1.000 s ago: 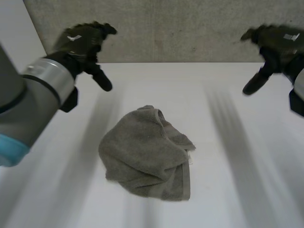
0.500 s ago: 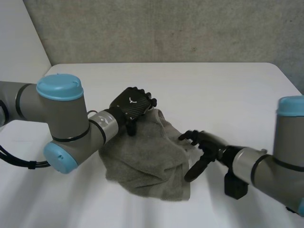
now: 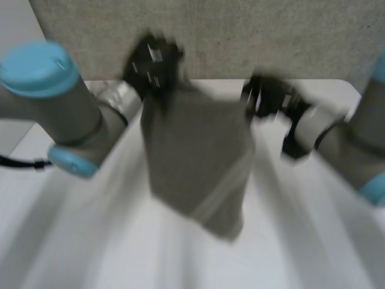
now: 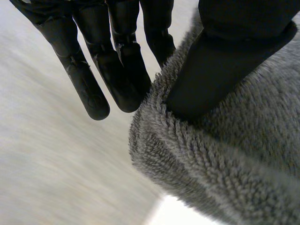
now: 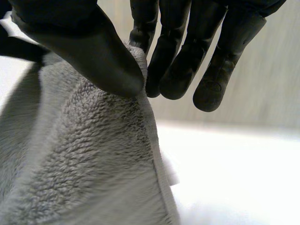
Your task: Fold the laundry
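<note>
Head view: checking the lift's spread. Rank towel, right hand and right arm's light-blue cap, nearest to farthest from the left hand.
1. Towel: pinched by the left hand at one upper corner.
2. Right hand: across the towel's upper edge, pinching the other corner.
3. Right arm's light-blue cap: farthest, at the right.

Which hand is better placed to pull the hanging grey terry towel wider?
Probably the right hand: it pinches the grey terry towel lower, at a top corner, with bare white table beside it. The left hand pinches the other corner, higher.
</note>
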Tool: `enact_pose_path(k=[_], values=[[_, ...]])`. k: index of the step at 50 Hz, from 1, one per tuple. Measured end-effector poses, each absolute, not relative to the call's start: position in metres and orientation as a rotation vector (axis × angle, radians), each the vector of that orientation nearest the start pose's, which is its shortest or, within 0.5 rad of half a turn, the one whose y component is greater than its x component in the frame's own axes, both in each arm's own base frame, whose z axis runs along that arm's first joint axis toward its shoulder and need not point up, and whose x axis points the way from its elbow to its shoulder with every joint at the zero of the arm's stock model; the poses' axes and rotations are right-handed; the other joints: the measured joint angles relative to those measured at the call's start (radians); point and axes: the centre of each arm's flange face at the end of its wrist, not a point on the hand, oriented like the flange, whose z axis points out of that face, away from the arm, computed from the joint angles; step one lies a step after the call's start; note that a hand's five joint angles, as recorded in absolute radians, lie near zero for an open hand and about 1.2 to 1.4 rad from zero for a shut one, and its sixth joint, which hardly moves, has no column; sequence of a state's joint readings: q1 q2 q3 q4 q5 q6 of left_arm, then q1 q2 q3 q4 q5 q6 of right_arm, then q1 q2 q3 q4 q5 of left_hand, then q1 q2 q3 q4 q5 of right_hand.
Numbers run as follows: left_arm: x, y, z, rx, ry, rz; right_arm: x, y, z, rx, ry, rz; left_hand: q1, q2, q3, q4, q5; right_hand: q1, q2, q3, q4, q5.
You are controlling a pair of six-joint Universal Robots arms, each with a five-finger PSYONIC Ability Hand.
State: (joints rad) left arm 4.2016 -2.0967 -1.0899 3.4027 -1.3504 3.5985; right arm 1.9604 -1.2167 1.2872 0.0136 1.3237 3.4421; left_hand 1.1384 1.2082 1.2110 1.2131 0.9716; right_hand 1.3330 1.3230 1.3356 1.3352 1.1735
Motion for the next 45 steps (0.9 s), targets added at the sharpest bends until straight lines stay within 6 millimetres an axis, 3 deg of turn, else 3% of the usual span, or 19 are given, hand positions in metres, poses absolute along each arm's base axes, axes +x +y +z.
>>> enact_pose_path(k=[1,3,4,6,7,11,14,17,20,22,27,31,34,38,41,45], values=[[-0.344,-0.312,0.316,1.101,1.658,-2.668,0.283,-0.298,0.301,-0.325,1.838,-1.692,0.0,0.002,0.002,0.001,0.0,0.0,0.0,0.0,0.0,0.0],[-0.339,-0.31,0.344,0.967,1.616,-2.764,0.281,-0.302,0.328,-0.352,1.763,-1.794,0.0,0.003,0.003,0.001,0.0,0.0,0.0,0.0,0.0,0.0],[-0.331,-0.307,0.37,0.816,1.592,-2.86,0.278,-0.303,0.357,-0.388,1.682,-1.906,0.0,0.004,0.003,0.002,0.0,0.0,0.003,0.0,0.0,0.0],[-0.325,-0.304,0.389,0.699,1.582,-2.93,0.276,-0.301,0.38,-0.427,1.619,-1.998,0.0,0.005,0.004,0.002,0.0,0.0,0.008,0.0,0.0,0.0],[-0.317,-0.299,0.407,0.557,1.584,-3.008,0.274,-0.299,0.398,-0.471,1.569,-2.08,0.0,0.005,0.005,0.004,0.0,0.0,0.012,0.0,0.0,0.0],[-0.303,-0.29,0.418,0.317,1.682,-3.093,0.274,-0.293,0.416,-0.61,1.53,-2.22,0.0,0.007,0.005,0.004,0.0,0.0,0.025,0.0,0.0,0.0],[-0.298,-0.286,0.397,0.24,1.851,-3.042,0.281,-0.286,0.403,-0.759,1.584,-2.239,0.0,0.007,0.006,0.005,0.0,0.0,0.026,0.0,0.0,0.0],[-0.295,-0.281,0.361,0.238,2.033,-2.92,0.291,-0.277,0.373,-0.93,1.667,-2.189,0.0,0.007,0.006,0.005,0.0,0.0,0.026,0.0,0.0,0.003],[-0.291,-0.274,0.318,0.273,2.208,-2.754,0.3,-0.265,0.335,-1.115,1.756,-2.096,0.0,0.007,0.006,0.005,0.0,0.0,0.026,0.0,0.0,0.006],[-0.285,-0.266,0.28,0.311,2.342,-2.593,0.304,-0.254,0.295,-1.291,1.838,-1.986,0.0,0.007,0.006,0.005,0.0,0.0,0.026,0.001,0.0,0.008],[-0.271,-0.245,0.216,0.384,2.544,-2.3,0.299,-0.233,0.225,-1.579,1.964,-1.752,0.0,-0.005,-0.004,-0.006,0.0,0.0,0.026,0.005,0.0,0.008],[-0.26,-0.222,0.17,0.446,2.683,-2.058,0.288,-0.218,0.175,-1.761,2.057,-1.547,-0.174,-0.243,-0.245,-0.248,-0.164,0.0,0.026,0.006,0.0,0.011],[-0.255,-0.208,0.151,0.487,2.744,-1.938,0.281,-0.214,0.155,-1.811,2.111,-1.465,-0.325,-0.396,-0.398,-0.396,-0.331,0.0,0.026,0.006,0.0,0.013],[-0.254,-0.195,0.141,0.535,2.787,-1.848,0.274,-0.216,0.148,-1.803,2.161,-1.45,-0.452,-0.524,-0.526,-0.529,-0.463,0.0,0.026,0.006,0.0,0.013],[-0.255,-0.188,0.144,0.565,2.807,-1.808,0.269,-0.219,0.154,-1.767,2.184,-1.489,-0.527,-0.598,-0.601,-0.602,-0.536,0.0,0.026,0.006,0.0,0.013],[-0.257,-0.188,0.163,0.571,2.795,-1.842,0.261,-0.223,0.166,-1.711,2.202,-1.55,-0.59,-0.661,-0.663,-0.666,-0.601,0.0,0.026,0.006,0.0,0.013]])
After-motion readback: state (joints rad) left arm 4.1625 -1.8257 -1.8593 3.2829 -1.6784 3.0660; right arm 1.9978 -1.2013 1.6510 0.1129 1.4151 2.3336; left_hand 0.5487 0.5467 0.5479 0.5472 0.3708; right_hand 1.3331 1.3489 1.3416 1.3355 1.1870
